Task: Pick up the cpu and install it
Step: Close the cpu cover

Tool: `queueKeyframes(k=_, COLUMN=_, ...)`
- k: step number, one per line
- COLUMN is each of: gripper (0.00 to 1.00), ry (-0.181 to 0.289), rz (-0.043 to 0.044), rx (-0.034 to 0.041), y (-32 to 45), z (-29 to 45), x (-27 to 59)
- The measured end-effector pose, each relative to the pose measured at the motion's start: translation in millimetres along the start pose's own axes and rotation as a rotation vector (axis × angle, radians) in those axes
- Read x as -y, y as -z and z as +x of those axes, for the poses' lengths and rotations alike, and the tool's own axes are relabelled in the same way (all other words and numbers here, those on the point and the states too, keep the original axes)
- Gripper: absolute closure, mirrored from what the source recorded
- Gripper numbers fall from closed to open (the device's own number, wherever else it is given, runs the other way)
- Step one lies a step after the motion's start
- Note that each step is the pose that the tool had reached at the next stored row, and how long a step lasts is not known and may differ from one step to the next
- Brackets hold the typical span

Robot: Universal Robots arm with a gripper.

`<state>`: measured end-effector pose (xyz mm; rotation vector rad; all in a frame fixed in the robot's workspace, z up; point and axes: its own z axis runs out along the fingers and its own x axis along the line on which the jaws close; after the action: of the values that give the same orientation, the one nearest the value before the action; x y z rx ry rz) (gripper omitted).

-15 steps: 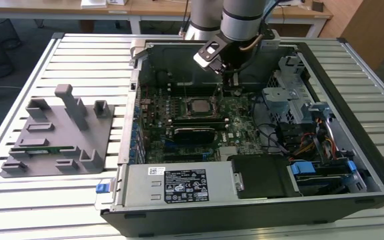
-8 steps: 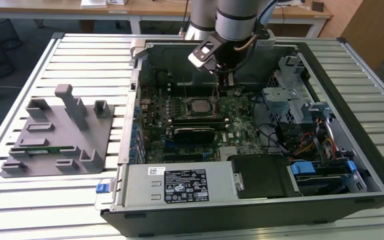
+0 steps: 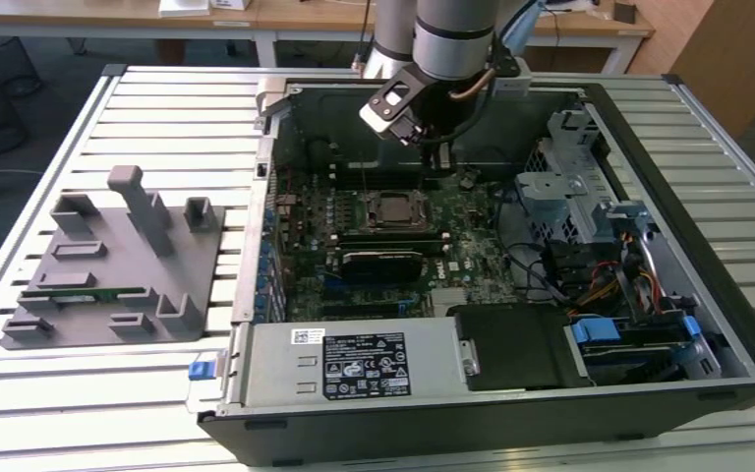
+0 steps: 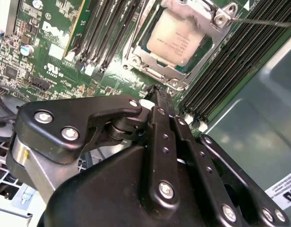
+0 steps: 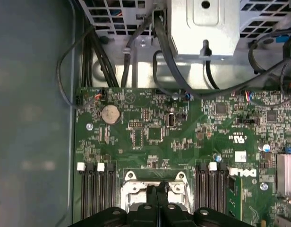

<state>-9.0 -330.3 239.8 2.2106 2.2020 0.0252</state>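
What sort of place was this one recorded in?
Probably a lab or workshop bench for PC assembly: an opened desktop computer case lies on a slatted metal table, a grey parts fixture sits beside it, and office desks stand behind.

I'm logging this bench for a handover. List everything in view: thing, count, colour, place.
cpu: one, silvery top, seated in the socket
socket frame: one, metal, around the cpu
motherboard: one, green, inside the case
memory slots: two banks, black, either side of the socket
coin cell: one, silver, on the motherboard
cables: several, black, past the board's edge
computer case: one, black, open on the table
power supply: one, silver-grey, in the case
holder: one, grey, at the exterior view's left of the case
memory stick: one, green, in the holder
table: one, pale slatted metal
arm: one, grey, over the case
gripper: one, black, shut and empty, near the socket
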Motion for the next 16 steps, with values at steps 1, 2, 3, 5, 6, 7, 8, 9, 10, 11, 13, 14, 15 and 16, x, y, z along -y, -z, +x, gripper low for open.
queueKeyframes(k=1, gripper=0.89, ry=0.000, rz=0.0001, rx=0.0001, y=0.1, z=0.0, x=1.7)
queueKeyframes(k=2, gripper=0.89, ry=0.000, rz=0.0001, rx=0.0001, y=0.1, z=0.0, x=3.3)
queueKeyframes(k=3, gripper=0.89, ry=0.000, rz=0.0000, rx=0.0001, y=0.1, z=0.0, x=4.9)
queueKeyframes(k=5, gripper=0.89, ry=0.000, rz=0.0000, rx=0.0000, y=0.2, z=0.0, x=7.4)
queueKeyframes(k=6, gripper=0.89, ry=0.000, rz=0.0000, rx=-0.0001, y=0.2, z=0.0, x=8.6)
queueKeyframes(k=7, gripper=0.89, ry=0.000, rz=-0.0001, rx=-0.0002, y=0.1, z=0.0, x=9.9)
queueKeyframes(k=8, gripper=0.89, ry=0.000, rz=-0.0001, rx=-0.0002, y=0.1, z=0.0, x=11.4)
queueKeyframes(k=9, gripper=0.89, ry=0.000, rz=-0.0001, rx=-0.0002, y=-0.1, z=-0.1, x=13.1)
queueKeyframes(k=10, gripper=0.89, ry=0.000, rz=0.0000, rx=-0.0001, y=-0.2, z=-0.1, x=15.1)
queueKeyframes(k=11, gripper=0.89, ry=0.000, rz=0.0000, rx=0.0001, y=-0.4, z=-0.1, x=17.0)
queueKeyframes(k=13, gripper=0.89, ry=0.000, rz=0.0001, rx=0.0001, y=-0.8, z=-0.1, x=18.6)
queueKeyframes(k=14, gripper=0.89, ry=0.000, rz=0.0001, rx=0.0001, y=-0.9, z=-0.1, x=18.8)
queueKeyframes(k=15, gripper=0.89, ry=0.000, rz=0.0001, rx=0.0000, y=-1.1, z=-0.1, x=18.9)
queueKeyframes(k=16, gripper=0.89, ry=0.000, rz=0.0000, rx=0.0000, y=-1.3, z=-0.1, x=19.1)
